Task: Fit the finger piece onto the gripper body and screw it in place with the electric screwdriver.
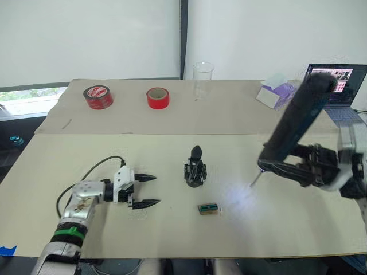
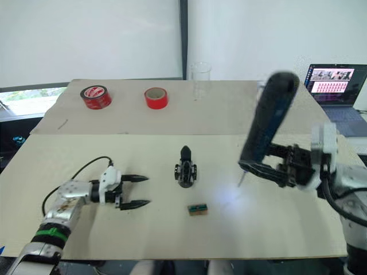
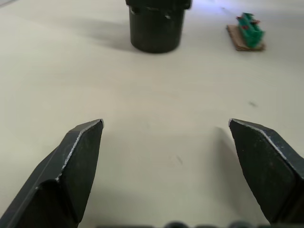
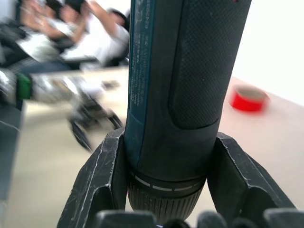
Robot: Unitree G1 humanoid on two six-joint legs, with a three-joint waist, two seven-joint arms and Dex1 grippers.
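The pale beige tabletop spans the frame. At right of centre, the thick black cylindrical electric screwdriver leans bit-down above it, clamped between the black fingers of the right gripper. At lower left, the left gripper moves just over the table with fingers spread apart, holding nothing. The small black gripper body stands upright at centre, its pointed finger up. A small green-brown block lies just below it.

beige table, gripper body, green block, 2 tape rolls, cup
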